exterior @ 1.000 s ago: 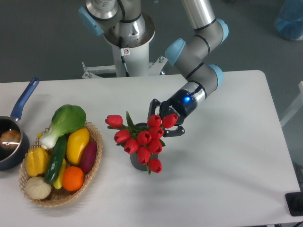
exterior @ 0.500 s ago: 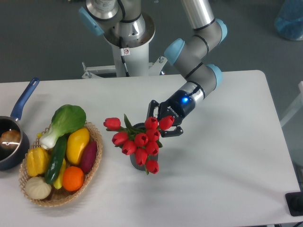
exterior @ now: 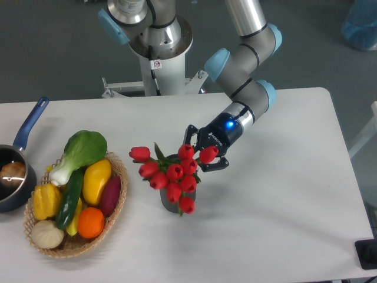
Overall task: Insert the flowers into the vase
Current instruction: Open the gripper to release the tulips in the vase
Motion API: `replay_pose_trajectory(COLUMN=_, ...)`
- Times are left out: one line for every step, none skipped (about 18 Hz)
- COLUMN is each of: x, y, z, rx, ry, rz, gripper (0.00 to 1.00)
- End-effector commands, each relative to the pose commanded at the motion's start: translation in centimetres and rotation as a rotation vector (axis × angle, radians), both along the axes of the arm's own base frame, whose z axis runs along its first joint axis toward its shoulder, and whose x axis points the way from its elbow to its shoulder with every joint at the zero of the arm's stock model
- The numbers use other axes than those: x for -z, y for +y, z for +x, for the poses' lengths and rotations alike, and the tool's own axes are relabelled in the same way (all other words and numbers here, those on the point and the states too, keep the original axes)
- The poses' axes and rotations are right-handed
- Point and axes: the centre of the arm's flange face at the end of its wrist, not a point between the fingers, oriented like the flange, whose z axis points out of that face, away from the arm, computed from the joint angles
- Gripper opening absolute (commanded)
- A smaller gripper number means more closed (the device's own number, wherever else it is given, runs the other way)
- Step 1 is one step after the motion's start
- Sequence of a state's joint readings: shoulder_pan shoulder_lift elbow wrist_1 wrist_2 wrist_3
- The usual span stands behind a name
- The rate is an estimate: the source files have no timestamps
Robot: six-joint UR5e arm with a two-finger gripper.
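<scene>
Pretty much done I'd say: the tulips [exterior: 171, 175] are sitting in the dark ribbed vase [exterior: 171, 203] just left of the tool [exterior: 203, 154], blooms spilling over (hiding most of it). Tool fingers are only starting to open, stems apparently not yet released. Only letting go and backing away are left.

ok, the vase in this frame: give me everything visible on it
Little shows. The vase is a short, dark grey, nearly black cylinder standing upright on the white table, right of the wicker basket and apart from it. The flowers cover most of it: red tulip heads spread wider than the vase, hiding its mouth apart from a sliver of rim. Only part of the lower wall is visible. The gripper sits at the bunch's upper right; contact with the vase can't be judged.
</scene>
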State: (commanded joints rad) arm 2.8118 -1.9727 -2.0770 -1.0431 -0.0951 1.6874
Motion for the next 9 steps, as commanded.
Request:
replay_pose_trajectory(x=0.05, y=-0.14, z=-0.07, rx=-0.003, ry=-0.001, rz=0.0, gripper=0.99)
replay_pose_trajectory(x=0.08, y=-0.36, z=-0.14, rx=-0.008, ry=-0.003, rz=-0.001, gripper=1.0)
replay_pose_trajectory(x=0.17, y=-0.48, z=-0.26, rx=-0.01, ry=-0.004, rz=-0.003, gripper=1.0)
replay_pose_trajectory(x=0.17, y=-0.48, z=-0.26, rx=-0.01, ry=-0.004, rz=-0.003, gripper=1.0)
replay_pose_trajectory(x=0.17, y=-0.54, z=-0.31, rx=-0.012, ry=-0.004, rz=-0.003, gripper=1.0)
replay_pose_trajectory(x=0.16, y=-0.55, z=-0.32, rx=-0.012, ry=-0.004, rz=-0.001, gripper=1.0)
replay_pose_trajectory(x=0.17, y=-0.55, z=-0.31, rx=-0.012, ry=-0.004, rz=-0.003, gripper=1.0)
replay_pose_trajectory(x=0.16, y=-0.63, z=-0.31, rx=-0.013, ry=-0.005, rz=-0.003, gripper=1.0)
replay_pose_trajectory(x=0.14, y=-0.63, z=-0.32, rx=-0.013, ry=-0.004, rz=-0.003, gripper=1.0)
